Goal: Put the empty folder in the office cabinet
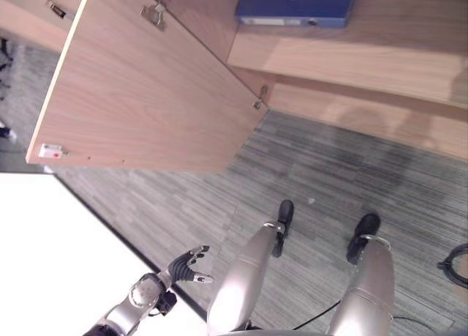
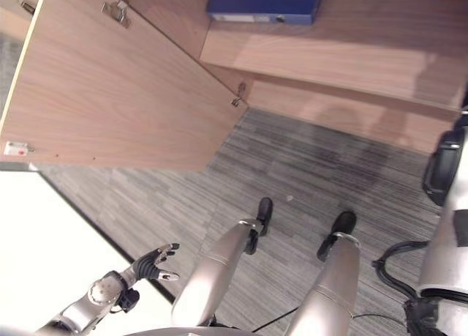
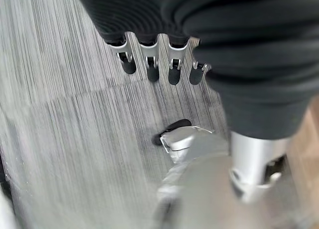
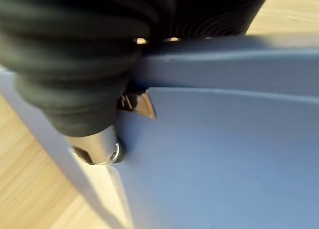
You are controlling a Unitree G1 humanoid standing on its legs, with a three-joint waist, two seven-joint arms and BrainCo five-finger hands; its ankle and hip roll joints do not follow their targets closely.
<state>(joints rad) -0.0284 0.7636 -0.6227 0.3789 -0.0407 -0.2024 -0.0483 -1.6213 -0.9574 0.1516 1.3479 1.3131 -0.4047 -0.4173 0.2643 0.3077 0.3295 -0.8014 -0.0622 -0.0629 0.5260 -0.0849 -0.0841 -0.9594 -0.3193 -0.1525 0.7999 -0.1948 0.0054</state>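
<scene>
Folder (image 1: 296,3): blue, lying flat on the wooden shelf (image 1: 380,54) inside the office cabinet, at 12 o'clock in the left eye view. Cabinet door (image 1: 146,87): swung open, at 10 o'clock, with a hinge (image 1: 259,102) at its inner edge.

Left hand (image 1: 189,265): at 7 o'clock, low beside the white surface (image 1: 51,255) and above the grey carpet (image 1: 329,168). Fingers (image 3: 152,64) extended and relaxed; nothing held.

Right hand (image 4: 94,144): seen in the right wrist view, pressed close against a second blue folder (image 4: 224,159), with the wooden shelf (image 4: 25,179) just beside. Its fingers are hidden behind the folder; the hand is closed on it
</scene>
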